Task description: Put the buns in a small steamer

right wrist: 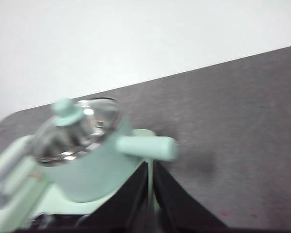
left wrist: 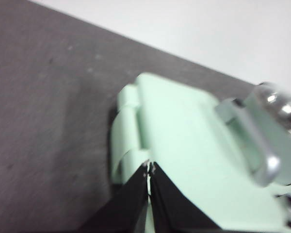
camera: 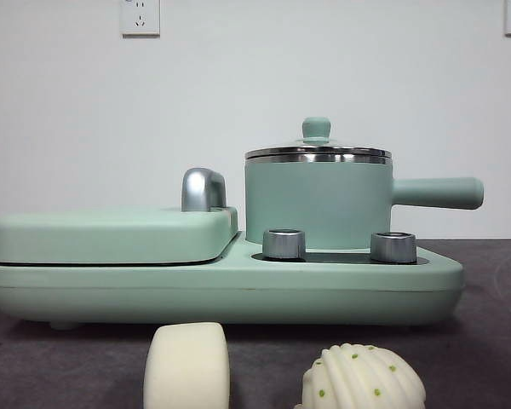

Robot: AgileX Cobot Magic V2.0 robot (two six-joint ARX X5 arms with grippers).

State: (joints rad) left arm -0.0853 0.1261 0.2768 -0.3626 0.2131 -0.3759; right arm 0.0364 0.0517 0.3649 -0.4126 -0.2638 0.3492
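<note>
Two cream-white buns lie on the dark table at the front: a smooth rounded-rectangular bun [camera: 187,365] and a pleated dome bun with green specks [camera: 363,378]. Behind them the small steamer [camera: 317,204], a mint-green pot with steel rim, side handle [camera: 436,192] and glass lid with green knob [camera: 316,129], stands on the appliance base with its lid on. My left gripper [left wrist: 149,167] is shut short of the flat griddle [left wrist: 184,145]. Short of the small steamer's [right wrist: 82,160] handle [right wrist: 148,147] hovers my right gripper [right wrist: 150,165], shut. Neither gripper shows in the front view.
A flat mint-green hinged griddle [camera: 111,234] with a chrome handle [camera: 203,189] fills the left half of the base [camera: 221,294]. Two steel knobs [camera: 284,244] sit in front of the pot. A white wall stands behind the table.
</note>
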